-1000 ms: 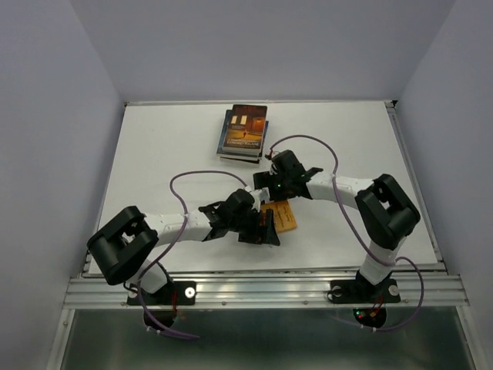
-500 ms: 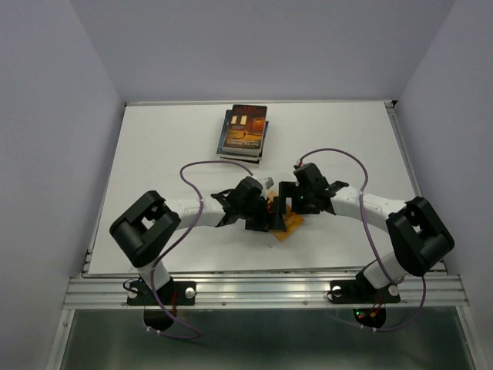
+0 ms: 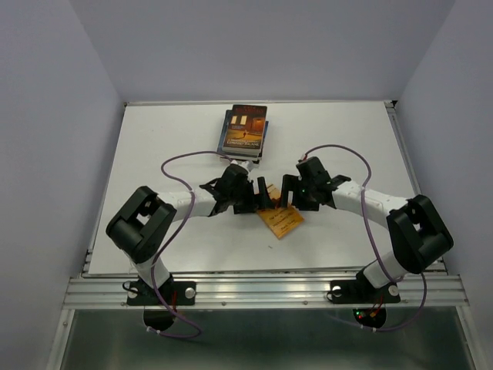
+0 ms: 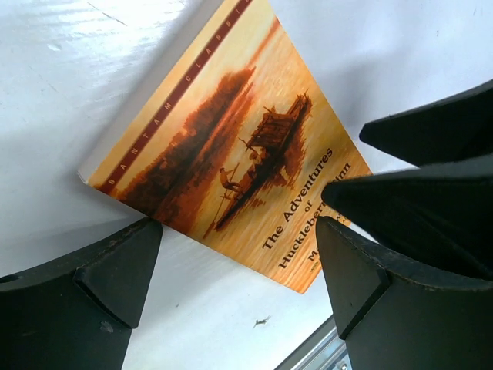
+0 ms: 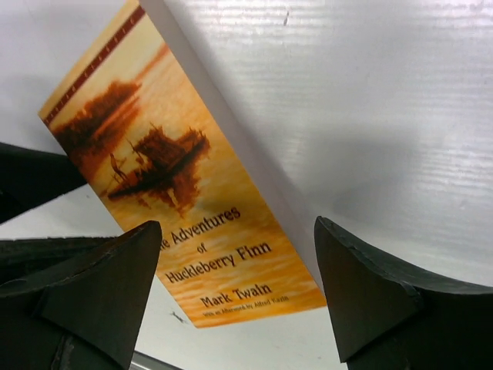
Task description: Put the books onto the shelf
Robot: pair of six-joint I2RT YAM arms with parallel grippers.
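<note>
Left gripper [image 3: 262,193]: jaws spread wide, holding nothing. The orange paperback [image 3: 282,220] lies flat on the table [image 3: 154,154], cover up, below the fingertips and just to their right. In both wrist views its long axis runs oblique to the line between the fingers. Right gripper [image 3: 290,191]: jaws likewise apart, empty, with the paperback below and just to its left. Judged marginally nearer: the right arm. The book stack [image 3: 244,132] sits beyond both grippers, well apart
</note>
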